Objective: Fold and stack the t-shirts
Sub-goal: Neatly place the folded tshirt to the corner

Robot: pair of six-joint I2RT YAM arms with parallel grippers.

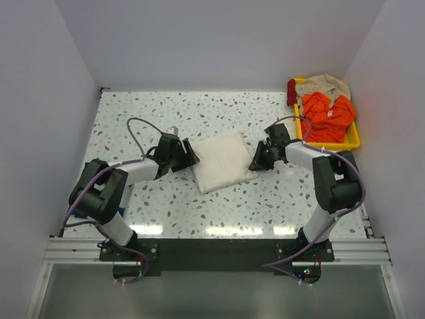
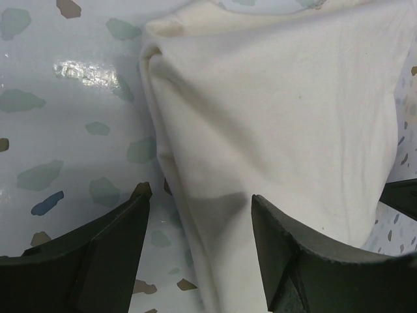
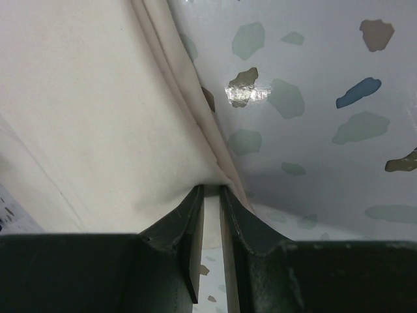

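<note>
Dark fingers [image 2: 107, 251] of the left jaws fill the bottom of the left wrist view. They stand wide apart, one on bare speckled worktop [image 2: 65, 130], the other over the cloth, with the narrow end of the cream t-shirt [image 2: 273, 130] lying loose between them and nothing gripped. In the right wrist view the right jaws are drawn almost together, and the shirt's layered edge puckers into their tips, so they are pinching the cream t-shirt at its hem.

From above, the shirt lies folded into a rough, slightly skewed square at the middle of the worktop, flat and well away from every edge. The left arm [image 1: 143, 169] reaches in from the near left corner to the shirt's left side. The right arm [image 1: 302, 154] reaches in from the near right corner to its right side. Purple cables [image 1: 136, 126] loop over both arms.

In the far right corner sits a yellow tray [image 1: 353, 141], close to the right arm's wrist but apart from the folded shirt. It holds a crumpled orange garment [image 1: 325, 116], with a beige cloth [image 1: 325, 85] heaped behind it and a small dark red piece at its far left rim. An aluminium rail [image 1: 212, 251] runs along the near edge under both arm bases. A scrap of blue shows under the left arm's elbow, too hidden to identify.
</note>
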